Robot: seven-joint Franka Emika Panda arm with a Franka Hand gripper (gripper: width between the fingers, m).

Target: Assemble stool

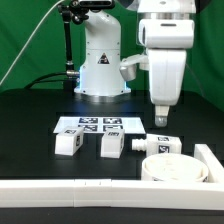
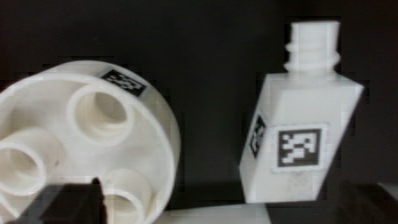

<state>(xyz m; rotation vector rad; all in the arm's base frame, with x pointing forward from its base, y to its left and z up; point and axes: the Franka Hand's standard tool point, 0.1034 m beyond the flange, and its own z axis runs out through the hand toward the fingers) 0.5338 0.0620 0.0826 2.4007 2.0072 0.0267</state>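
The stool's round white seat disc (image 1: 172, 168) lies socket side up near the exterior view's right front. In the wrist view the seat disc (image 2: 71, 130) shows round sockets and a tag on its rim. Beside it lies a white leg (image 2: 302, 120) with a tag and a ribbed peg end; it is the leg (image 1: 160, 143) just behind the disc. My gripper (image 1: 159, 118) hangs above that leg, apart from it. In the wrist view the gripper (image 2: 214, 205) is open, its dark fingertips (image 2: 63, 200) wide apart with nothing held.
Two more white legs (image 1: 67, 143) (image 1: 110, 146) lie in front of the marker board (image 1: 88, 124). A long white rail (image 1: 100, 190) borders the front and bends up the exterior view's right side. The robot's base (image 1: 100, 70) stands behind.
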